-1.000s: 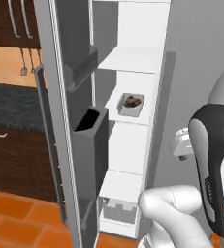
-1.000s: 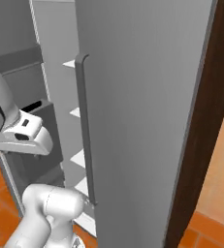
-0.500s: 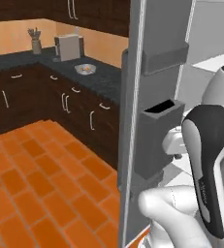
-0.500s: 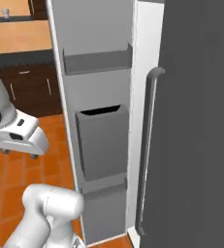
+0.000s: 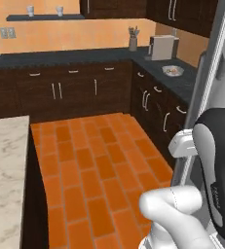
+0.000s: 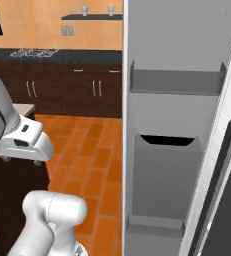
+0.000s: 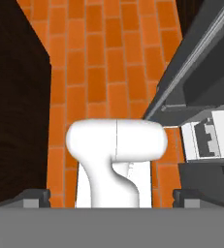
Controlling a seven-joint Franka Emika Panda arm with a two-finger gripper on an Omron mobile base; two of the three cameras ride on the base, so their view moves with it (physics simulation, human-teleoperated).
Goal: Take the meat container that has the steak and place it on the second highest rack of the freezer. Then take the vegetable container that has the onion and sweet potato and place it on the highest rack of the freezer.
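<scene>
freezer [image 6: 174,125] door stands upright, its bins facing the camera.

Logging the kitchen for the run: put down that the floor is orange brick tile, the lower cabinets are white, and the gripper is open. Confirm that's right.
Not quite: the lower cabinets are dark brown, as the left base view shows. The orange brick floor is correct, and the gripper is open.

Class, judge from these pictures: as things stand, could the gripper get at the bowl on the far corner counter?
Probably not. The bowl sits across the orange floor, while the open gripper points down by the freezer door; the base would likely need to drive closer.
</scene>
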